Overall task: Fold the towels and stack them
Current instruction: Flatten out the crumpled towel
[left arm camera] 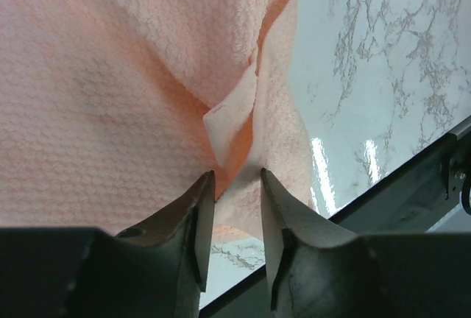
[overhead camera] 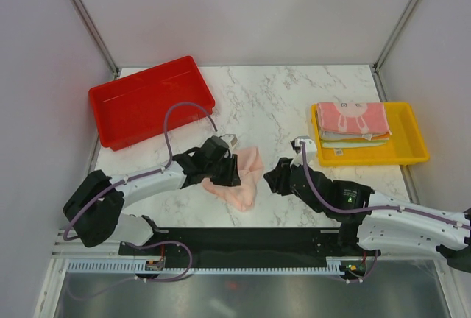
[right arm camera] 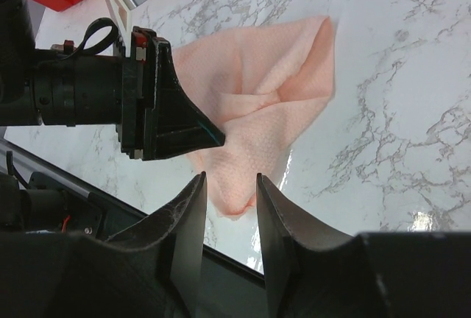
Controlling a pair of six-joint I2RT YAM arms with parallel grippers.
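Observation:
A plain peach-pink towel (overhead camera: 249, 189) lies crumpled on the marble table (overhead camera: 294, 97) between the two arms. My left gripper (overhead camera: 232, 174) rests over its left part. In the left wrist view the towel (left arm camera: 110, 97) covers the left and middle of the frame, and the left gripper (left arm camera: 237, 175) stands open, a fold of the cloth at its tips. My right gripper (overhead camera: 268, 177) hovers just right of the towel. It (right arm camera: 230, 176) is open, and the towel (right arm camera: 272, 82) has its near corner just beyond the tips. Folded towels (overhead camera: 352, 121) are stacked at the right, a pink bunny one on top.
The stack sits in a yellow tray (overhead camera: 416, 145) at the right edge. A red tray (overhead camera: 151, 101) stands at the back left. The left arm's fingers (right arm camera: 173, 123) show in the right wrist view. A black rail (overhead camera: 243, 238) runs along the near table edge.

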